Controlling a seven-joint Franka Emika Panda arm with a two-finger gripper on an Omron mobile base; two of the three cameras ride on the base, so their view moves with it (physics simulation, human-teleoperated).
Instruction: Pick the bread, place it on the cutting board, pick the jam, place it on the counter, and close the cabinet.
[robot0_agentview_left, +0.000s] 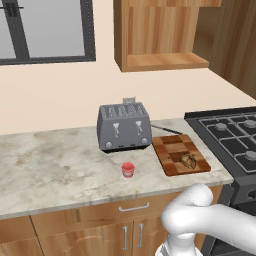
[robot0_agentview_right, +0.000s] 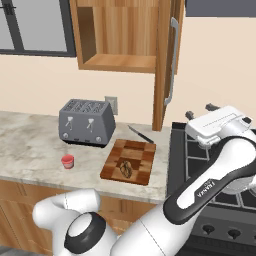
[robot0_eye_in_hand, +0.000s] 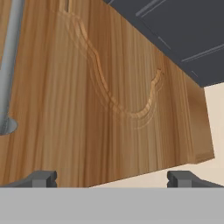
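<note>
The kitchen's marbled counter (robot0_agentview_left: 55, 165) runs from under a dark-framed window (robot0_agentview_left: 45, 30) to a black gas stove (robot0_agentview_left: 235, 140), with a broad bare stretch left of the toaster (robot0_agentview_left: 124, 127). The cutting board (robot0_agentview_right: 129, 161) lies at the counter's right end, just beside the stove edge, and the bread (robot0_agentview_right: 125, 168) sits on it toward its front edge. The jam (robot0_agentview_left: 128, 170) stands on the counter in front of the toaster, apart from the board and back from the counter's front edge. A dark knife (robot0_agentview_right: 140, 134) lies behind the board. Above, the cabinet (robot0_agentview_right: 120, 35) is open, its door (robot0_agentview_right: 165, 65) swung out edge-on over the board's far end. The gripper (robot0_eye_in_hand: 112, 178) faces the door's grooved front close up, fingertips spread wide with nothing between them, the bar handle (robot0_eye_in_hand: 9, 65) off to one side
</note>
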